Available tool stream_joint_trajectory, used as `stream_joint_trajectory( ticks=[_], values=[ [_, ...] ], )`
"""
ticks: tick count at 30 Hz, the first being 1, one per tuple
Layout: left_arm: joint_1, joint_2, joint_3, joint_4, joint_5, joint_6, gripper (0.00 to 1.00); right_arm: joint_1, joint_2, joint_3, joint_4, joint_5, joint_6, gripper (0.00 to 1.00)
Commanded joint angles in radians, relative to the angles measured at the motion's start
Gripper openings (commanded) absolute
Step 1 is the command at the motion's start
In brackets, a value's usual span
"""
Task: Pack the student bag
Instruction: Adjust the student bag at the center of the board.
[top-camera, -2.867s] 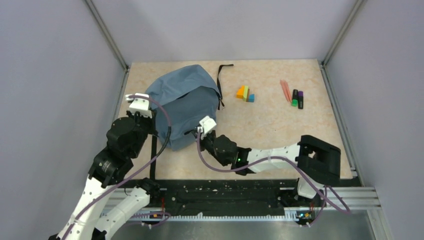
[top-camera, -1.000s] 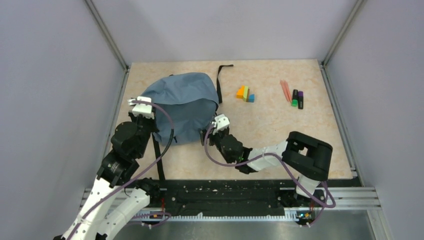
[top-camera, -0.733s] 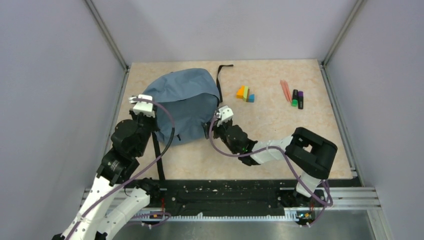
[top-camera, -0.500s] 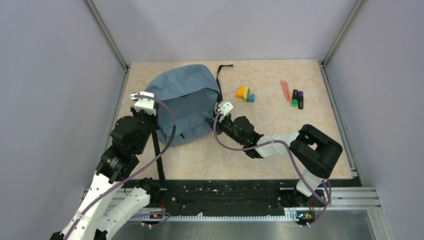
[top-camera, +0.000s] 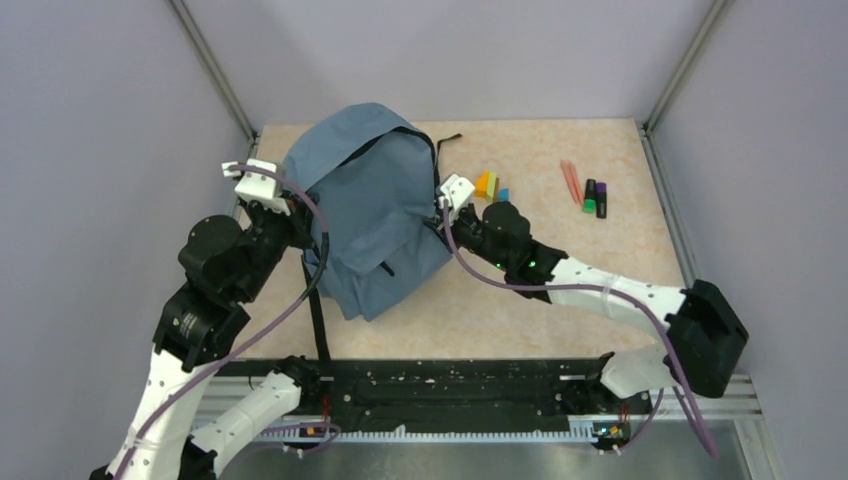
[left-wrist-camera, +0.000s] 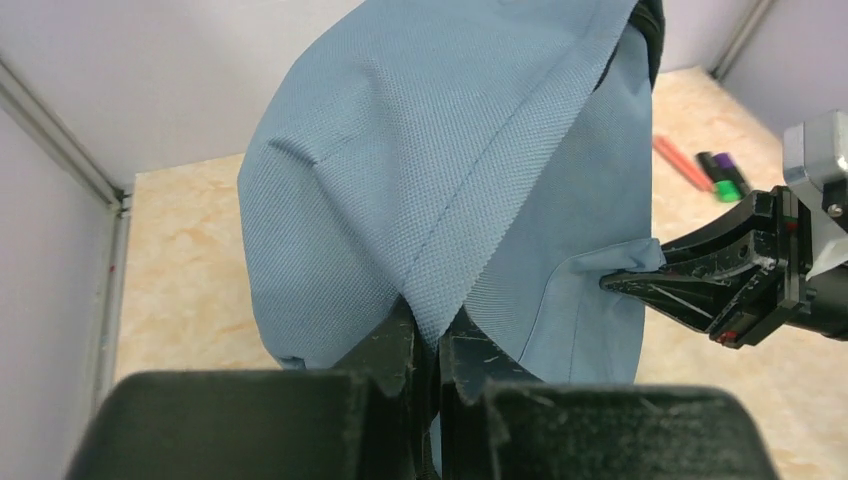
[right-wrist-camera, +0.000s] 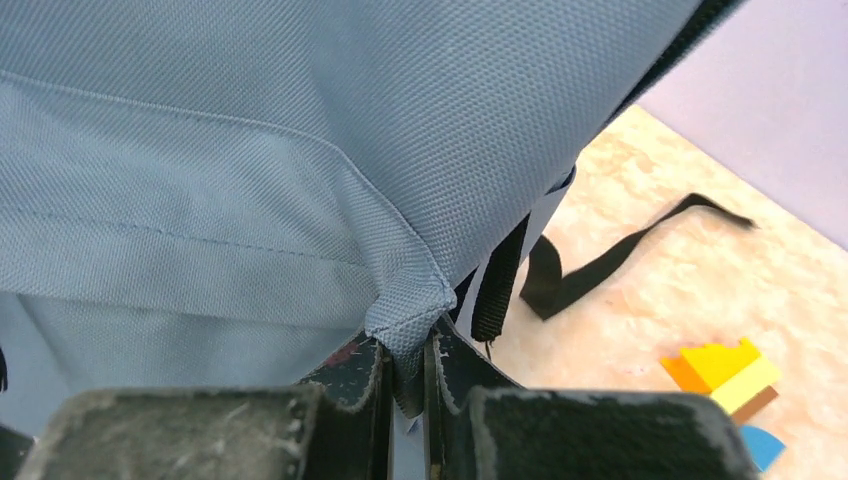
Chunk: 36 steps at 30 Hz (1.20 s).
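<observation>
Fabric is pinched on both sides. The large soft dusty-blue fabric backpack with black straps (top-camera: 370, 220) is held up at the far left of the beige marbled tabletop (top-camera: 560, 300), and its lower end appears to rest on that surface. The left gripper (left-wrist-camera: 425, 335) is clenched on a stitched fold along the bag's left flank. The right gripper (right-wrist-camera: 405, 372) is clamped on a small corner of cloth at the bag's right edge, just beside a dangling black webbing strap (right-wrist-camera: 610, 255).

Nothing is seen inside the bag, and no open mouth can be made out from any view. The step in hand is judged to be raising and spreading the bag so that its zipped opening can be reached.

The small orange, yellow and blue blocks (top-camera: 490, 186), the thin pink sticks (top-camera: 571, 182) and the two dark highlighter pens with green and purple ends (top-camera: 595, 198) lie apart to the right, not yet packed.

For the next move, the bag would need to be settled with its opening upward. One grip would then be kept on the cloth while the other is freed for the zipper. Care is called for, since the limp fabric may sag once let go.
</observation>
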Motion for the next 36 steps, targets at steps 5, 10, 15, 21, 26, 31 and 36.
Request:
stream_joint_trajectory(
  ticks=[5, 10, 15, 21, 26, 31, 36],
  values=[
    [-0.006, -0.063, -0.057, 0.204, -0.030, -0.166, 0.00, 0.000, -0.202, 0.100, 0.009, 0.069, 0.078, 0.00],
    [-0.004, -0.085, -0.235, 0.167, -0.213, -0.178, 0.00, -0.002, -0.119, 0.139, -0.127, 0.100, 0.127, 0.00],
    [0.003, -0.024, -0.320, 0.098, -0.372, -0.149, 0.00, -0.004, 0.051, 0.154, -0.112, 0.122, 0.151, 0.00],
    [0.006, 0.059, -0.358, 0.050, -0.377, -0.068, 0.07, -0.003, 0.181, 0.162, -0.015, 0.082, 0.195, 0.00],
    [0.003, 0.037, -0.361, 0.055, -0.177, 0.020, 0.49, -0.005, 0.229, 0.175, 0.007, 0.079, 0.199, 0.00],
    [0.000, -0.038, -0.309, 0.055, -0.050, 0.114, 0.74, -0.004, 0.261, 0.203, 0.003, 0.082, 0.201, 0.00],
    [-0.005, -0.090, -0.202, 0.073, 0.228, 0.186, 0.74, -0.004, 0.336, 0.280, -0.036, 0.112, 0.200, 0.00]
  ],
)
